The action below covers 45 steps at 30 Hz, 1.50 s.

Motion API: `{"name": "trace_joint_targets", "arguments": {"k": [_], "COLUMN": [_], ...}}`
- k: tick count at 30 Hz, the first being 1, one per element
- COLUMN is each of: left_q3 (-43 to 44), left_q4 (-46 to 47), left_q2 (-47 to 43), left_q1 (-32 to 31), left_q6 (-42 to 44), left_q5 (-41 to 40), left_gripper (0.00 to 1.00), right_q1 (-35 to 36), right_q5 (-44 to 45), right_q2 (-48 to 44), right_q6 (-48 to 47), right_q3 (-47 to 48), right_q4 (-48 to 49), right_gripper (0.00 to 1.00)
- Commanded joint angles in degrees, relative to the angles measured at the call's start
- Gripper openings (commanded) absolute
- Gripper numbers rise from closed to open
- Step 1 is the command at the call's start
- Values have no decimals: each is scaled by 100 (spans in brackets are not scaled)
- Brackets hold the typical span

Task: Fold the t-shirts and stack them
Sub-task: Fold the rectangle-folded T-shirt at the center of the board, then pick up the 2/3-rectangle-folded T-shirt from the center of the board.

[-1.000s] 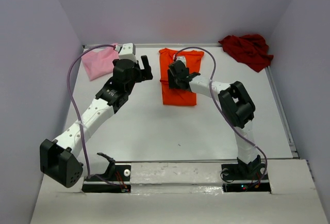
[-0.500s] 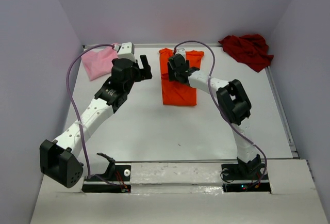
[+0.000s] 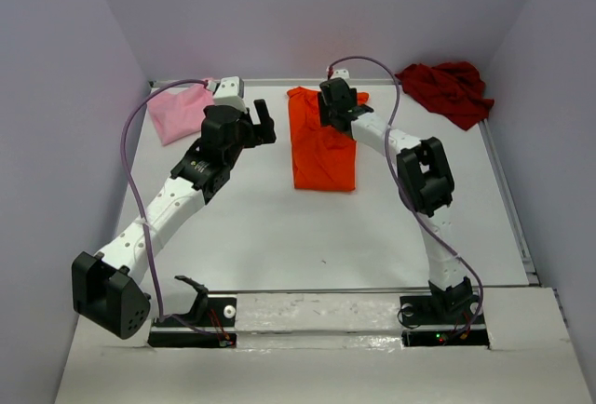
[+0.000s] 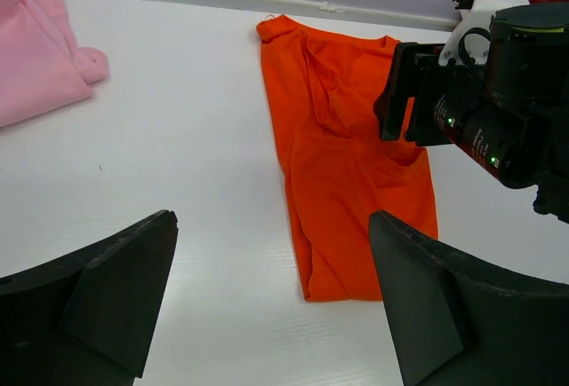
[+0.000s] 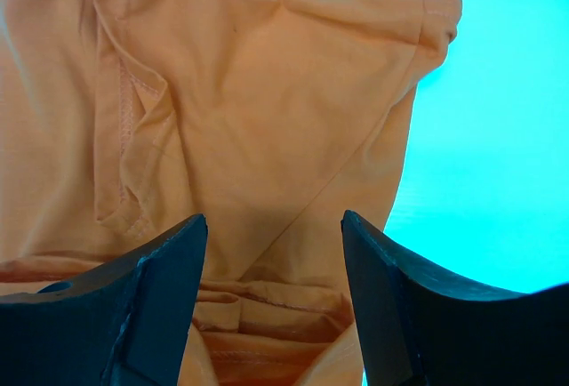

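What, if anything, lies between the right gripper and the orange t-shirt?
Nothing visible does. The right gripper hangs with open jaws directly over the orange t-shirt's far end, and its wrist view shows only orange cloth between the fingers. The left gripper stands off to the left.

You're looking at a robot lab test cell, not a home. A bare white tabletop is boxed in by plain pale walls. The left arm and right arm are bolted to a mounting plate at its near edge, with purple cables looping loose.
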Motion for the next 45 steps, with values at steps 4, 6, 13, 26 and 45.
{"name": "trace_joint_targets", "arguments": {"k": [4, 6, 13, 26, 45], "left_q3": [-4, 14, -91, -2473, -2412], "left_q4": [264, 229, 273, 2584, 3375], "left_q2": [20, 73, 459, 1462, 2384], "left_q1": [46, 46, 37, -156, -235], "left_q6": [-34, -60, -674, -2372, -2267], "left_q5": [76, 102, 629, 1790, 1869], "left_gripper": [98, 98, 98, 94, 94], "right_q1": [45, 45, 45, 168, 168], "right_q5": [-246, -316, -684, -1888, -1802], "right_q2": [-770, -1121, -2920, -4779, -3839], "right_q6": [-308, -63, 939, 2134, 2285], "right_q3": [-68, -410, -2788, -6306, -6159], "right_q4": [238, 114, 175, 1159, 1827], "right_gripper": [68, 68, 66, 64, 64]}}
